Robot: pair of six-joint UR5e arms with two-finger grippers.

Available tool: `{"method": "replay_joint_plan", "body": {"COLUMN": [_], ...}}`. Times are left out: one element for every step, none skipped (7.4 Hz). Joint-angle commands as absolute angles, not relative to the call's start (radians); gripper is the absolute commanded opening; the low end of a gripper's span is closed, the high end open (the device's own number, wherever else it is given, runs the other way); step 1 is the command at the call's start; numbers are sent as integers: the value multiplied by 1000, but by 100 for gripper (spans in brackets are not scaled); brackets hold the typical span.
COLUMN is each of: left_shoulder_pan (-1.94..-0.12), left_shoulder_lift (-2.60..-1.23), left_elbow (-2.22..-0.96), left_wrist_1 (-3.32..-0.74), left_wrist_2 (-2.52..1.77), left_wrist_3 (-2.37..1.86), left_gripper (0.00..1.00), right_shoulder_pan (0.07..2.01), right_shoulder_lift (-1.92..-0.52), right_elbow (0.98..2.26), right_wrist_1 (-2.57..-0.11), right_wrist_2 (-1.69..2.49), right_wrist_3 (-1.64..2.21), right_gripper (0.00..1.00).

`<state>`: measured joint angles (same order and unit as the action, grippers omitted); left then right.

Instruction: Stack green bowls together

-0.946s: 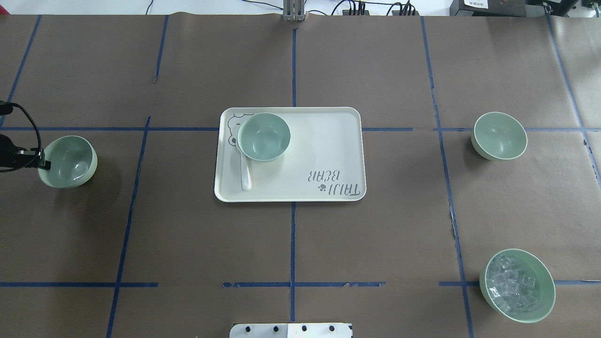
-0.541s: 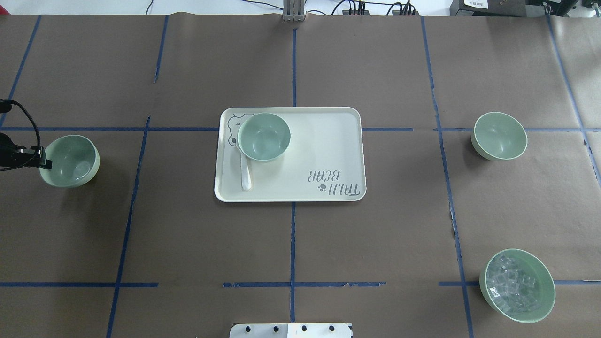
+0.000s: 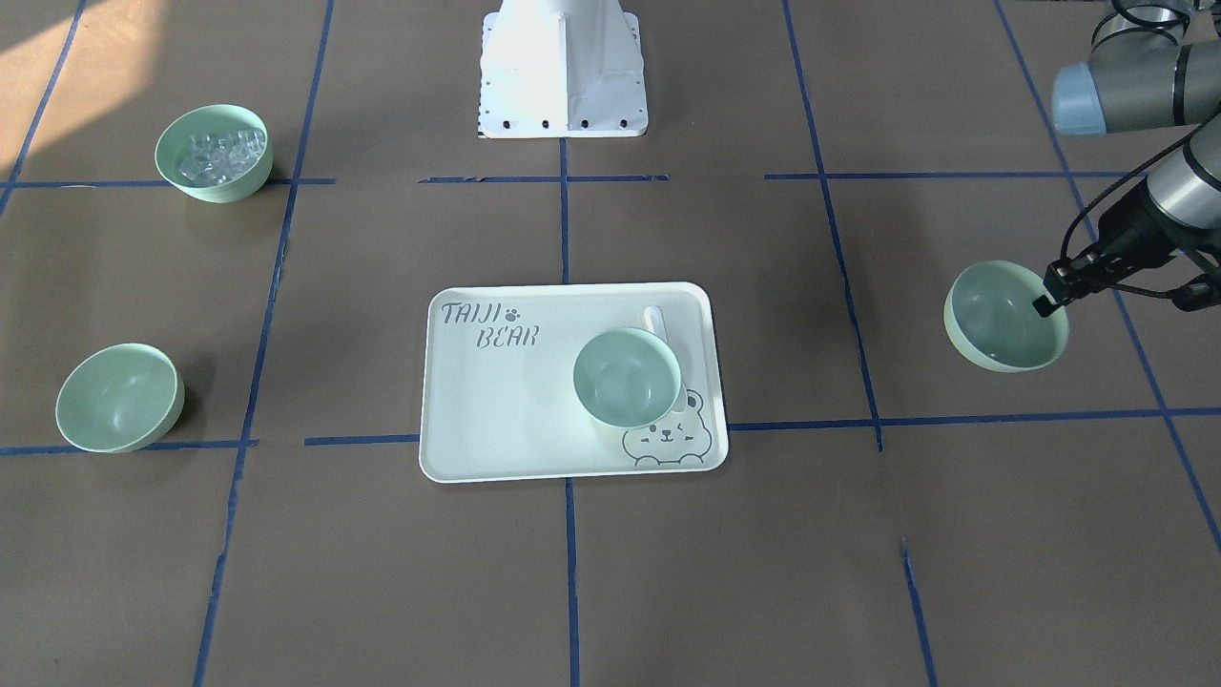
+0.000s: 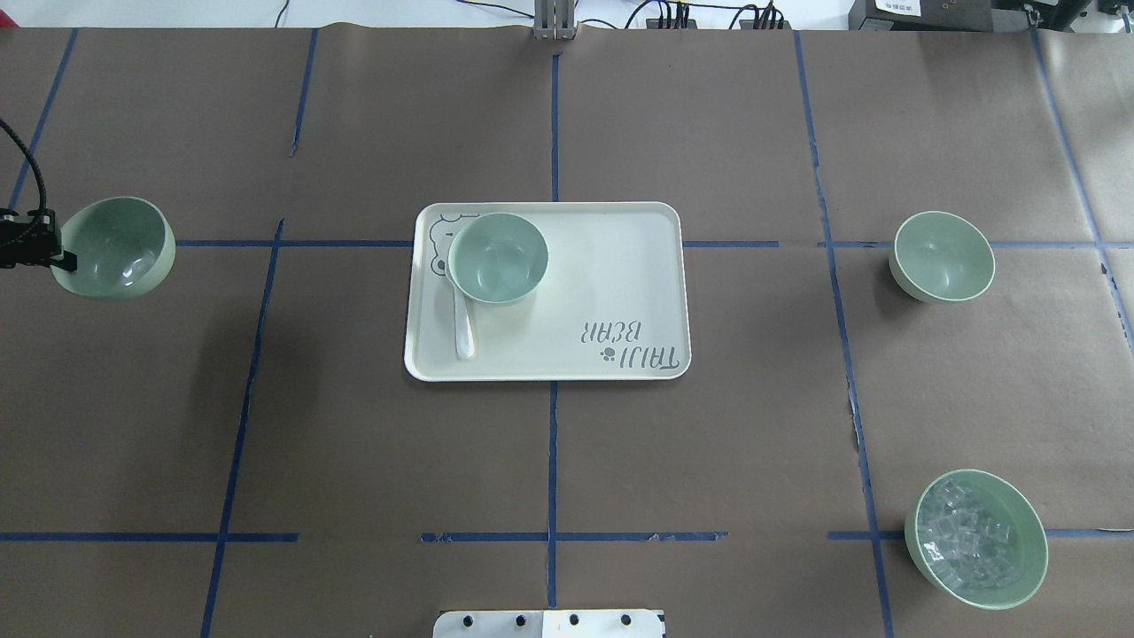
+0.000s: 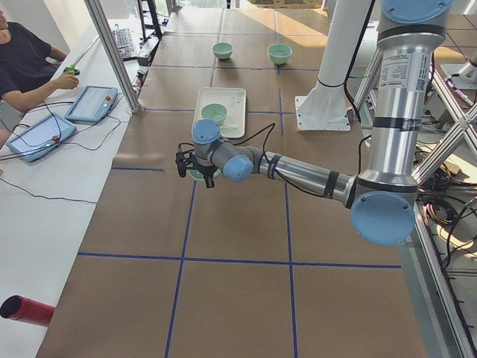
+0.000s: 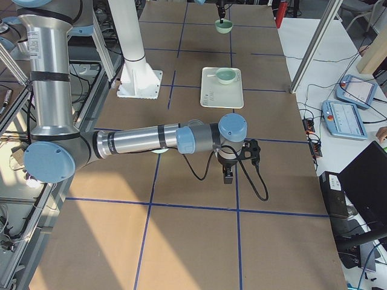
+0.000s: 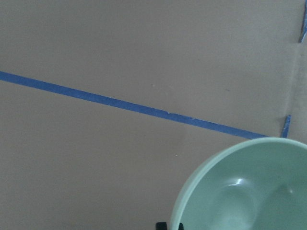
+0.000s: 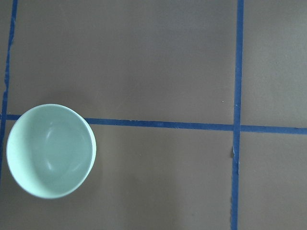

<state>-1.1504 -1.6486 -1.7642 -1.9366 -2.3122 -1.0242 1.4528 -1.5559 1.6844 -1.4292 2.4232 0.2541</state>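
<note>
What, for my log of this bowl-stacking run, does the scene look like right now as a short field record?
left gripper: shut on the rim of the first green bowl, which is tilted and apparently lifted off the table
second green bowl: upright on the tray, next to a white spoon
third green bowl: alone on the table, robot's right side
right gripper: seen only from the side, open or shut cannot tell
cube bowl: apart, near right
stacked: none yet

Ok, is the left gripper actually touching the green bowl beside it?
Touching. The front-facing view shows the left gripper closed over the rim of the green bowl, a finger reaching inside it, and the bowl sits tilted in that grip.
</note>
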Motion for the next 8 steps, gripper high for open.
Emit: {"method": "replay_joint_plan", "body": {"left_shoulder_pan": [-1143,-1120,-1076,-1034,-1017,-996,-977,-962], "left_shoulder_lift": [-1735,-1770,-1811,-1833,-1865,-1911,-1969,-1985], "left_elbow": [-1787,-1789,-1783,-1781,-1776,-1784,-1786,-1786], "left_wrist_1": [-1908,-1908,-1904,-1902,-1893,-1849,-1789,-1783], "left_wrist_2": [-2260,-2250,-2223,-2182,-2180,-2178,-2178,-2178], "left_wrist_3": [-1271,-1348,-1424,-1475,-1517,-1552,-1586,-1618], "left_gripper": [0,0,0,0,0,0,0,0], "right_shoulder_pan": [1302,1234,1197,1180,1171,1157,1128,1115], "right_shoulder_lift": [-1559,-1557,-1540,-1522,-1507,-1490,-1470,-1459], "right_elbow": [1574,1566,1565,1557,1533,1501,1470,1448], "right_wrist_1": [-1075,-1024,-1022,-1022,-1022,-1023,-1022,-1023], "right_wrist_2": [2344,2291,2286,2284,2278,2261,2250,2238], "right_wrist_3": [560,627,667,689,689,689,689,689], "right_gripper": [100,100,100,100,100,100,100,100]}}
